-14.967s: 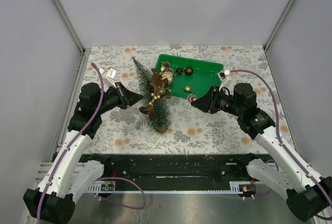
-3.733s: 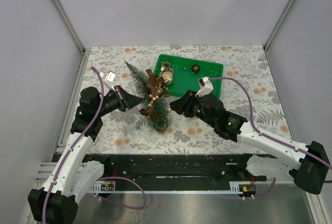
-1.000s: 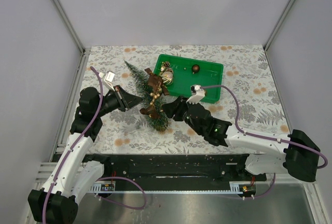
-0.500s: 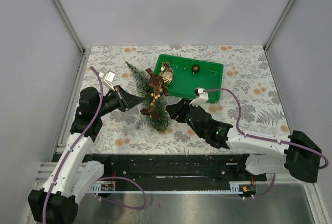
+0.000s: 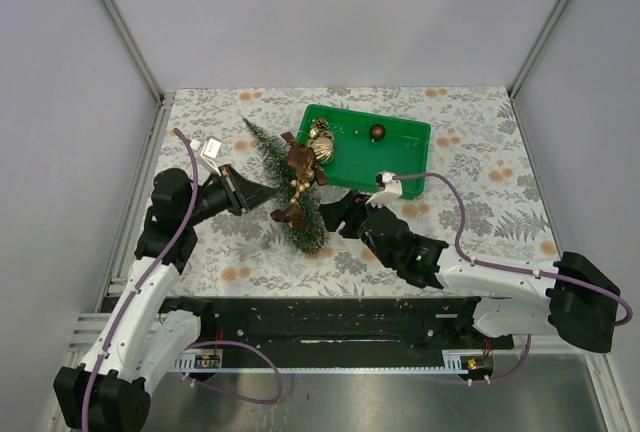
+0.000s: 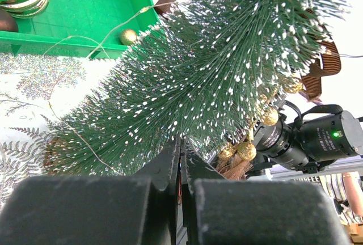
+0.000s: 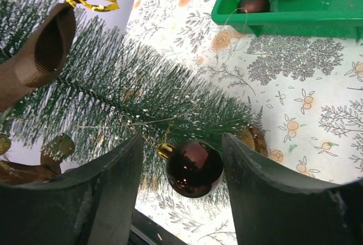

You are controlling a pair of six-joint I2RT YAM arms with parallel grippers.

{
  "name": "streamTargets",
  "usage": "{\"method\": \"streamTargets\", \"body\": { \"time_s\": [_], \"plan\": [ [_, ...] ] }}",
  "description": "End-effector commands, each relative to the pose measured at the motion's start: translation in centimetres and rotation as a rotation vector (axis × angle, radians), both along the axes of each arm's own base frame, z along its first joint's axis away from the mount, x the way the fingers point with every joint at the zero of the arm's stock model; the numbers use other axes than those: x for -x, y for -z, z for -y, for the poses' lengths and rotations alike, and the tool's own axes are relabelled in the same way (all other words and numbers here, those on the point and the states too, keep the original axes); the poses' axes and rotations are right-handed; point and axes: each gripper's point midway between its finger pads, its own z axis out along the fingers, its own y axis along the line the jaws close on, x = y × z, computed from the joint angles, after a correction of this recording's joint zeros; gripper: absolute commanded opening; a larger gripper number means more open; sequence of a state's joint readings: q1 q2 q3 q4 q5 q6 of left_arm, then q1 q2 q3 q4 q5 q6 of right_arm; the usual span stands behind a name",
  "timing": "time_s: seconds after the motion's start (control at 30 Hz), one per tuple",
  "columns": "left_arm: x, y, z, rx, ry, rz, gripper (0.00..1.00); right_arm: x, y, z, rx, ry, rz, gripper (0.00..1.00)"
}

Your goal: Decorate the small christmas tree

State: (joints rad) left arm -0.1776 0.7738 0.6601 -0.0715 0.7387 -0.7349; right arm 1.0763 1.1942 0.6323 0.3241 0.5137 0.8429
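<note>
The small christmas tree hangs tilted above the table, tip to the far left, wooden base low. It carries brown ribbon bows and a gold bead garland. My left gripper is shut on the tree's side, its tips buried in the bristles. My right gripper is open beside the tree's lower part. In the right wrist view a dark maroon bauble hangs from a branch by its gold cap, between my open fingers and touching neither.
The green tray stands behind the tree with a gold striped ball and a dark ball. It also shows in the right wrist view and the left wrist view. Metal frame posts stand at both sides.
Earlier the right gripper was by the tray; it then came over to the tree's lower part. In the last second it has drawn back slightly. The left gripper has kept its hold.
</note>
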Motion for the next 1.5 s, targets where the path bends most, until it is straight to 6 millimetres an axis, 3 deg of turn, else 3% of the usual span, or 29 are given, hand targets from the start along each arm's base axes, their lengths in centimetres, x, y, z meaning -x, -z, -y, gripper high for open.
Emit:
{"method": "streamTargets", "body": {
  "time_s": [0.0, 0.27, 0.43, 0.63, 0.77, 0.87, 0.97, 1.13, 1.47],
  "plan": [
    [0.4, -0.2, 0.2, 0.016, 0.021, 0.019, 0.0, 0.3, -1.2, 0.4, -0.043, 0.013, 0.022, 0.67],
    [0.4, -0.4, 0.1, 0.015, 0.02, 0.025, 0.0, 0.5, -1.6, 1.4, -0.033, 0.028, 0.019, 0.74],
    [0.5, -0.3, 0.2, 0.016, 0.021, 0.022, 0.0, 0.7, -1.6, 4.0, 0.011, 0.09, 0.017, 0.79],
    [0.5, -0.4, 0.2, 0.016, 0.023, 0.026, 0.0, 0.8, 2.0, 9.1, 0.231, 0.24, -0.076, 0.78],
    [0.5, -0.7, 0.2, 0.018, 0.024, 0.03, 0.0, 1.2, 6.1, 12.2, 0.347, 0.309, -0.204, 0.78],
    [0.5, -0.7, 0.2, 0.019, 0.024, 0.028, 0.0, 0.7, 8.9, 13.3, 0.383, 0.315, -0.31, 0.78],
    [0.6, -0.8, 0.2, 0.021, 0.025, 0.03, 0.0, -0.6, 10.3, 13.3, 0.403, 0.302, -0.371, 0.78],
    [0.6, -1.0, 0.2, 0.022, 0.026, 0.035, 0.0, -3.1, 11.7, 11.4, 0.484, 0.262, -0.419, 0.78],
    [0.5, -0.7, 0.2, 0.015, 0.026, 0.027, 0.0, -5.4, 14.2, 10.6, 0.5, 0.264, -0.471, 0.77]
  ]
}}
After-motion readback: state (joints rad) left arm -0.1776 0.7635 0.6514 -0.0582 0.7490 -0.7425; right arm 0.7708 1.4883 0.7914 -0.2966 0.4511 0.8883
